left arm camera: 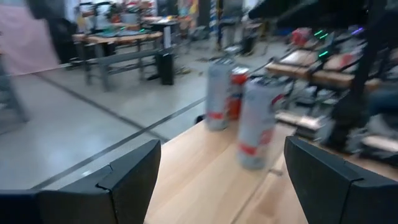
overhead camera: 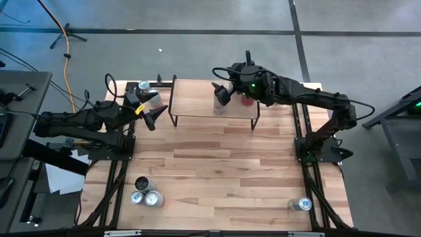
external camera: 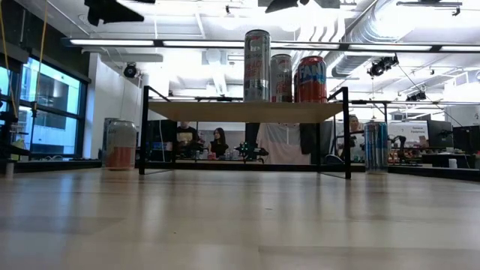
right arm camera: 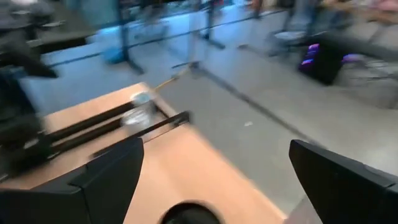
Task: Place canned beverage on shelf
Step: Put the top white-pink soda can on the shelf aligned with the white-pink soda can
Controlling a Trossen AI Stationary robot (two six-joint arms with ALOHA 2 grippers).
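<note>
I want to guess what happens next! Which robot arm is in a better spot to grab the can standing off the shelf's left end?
Probably the left. Its open fingers hang high above that can, while the right gripper is over the shelf.

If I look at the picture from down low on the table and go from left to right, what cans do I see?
Orange can on the table → tall silver can on the shelf → shorter silver can → red can → blue-striped can on the table.
</note>
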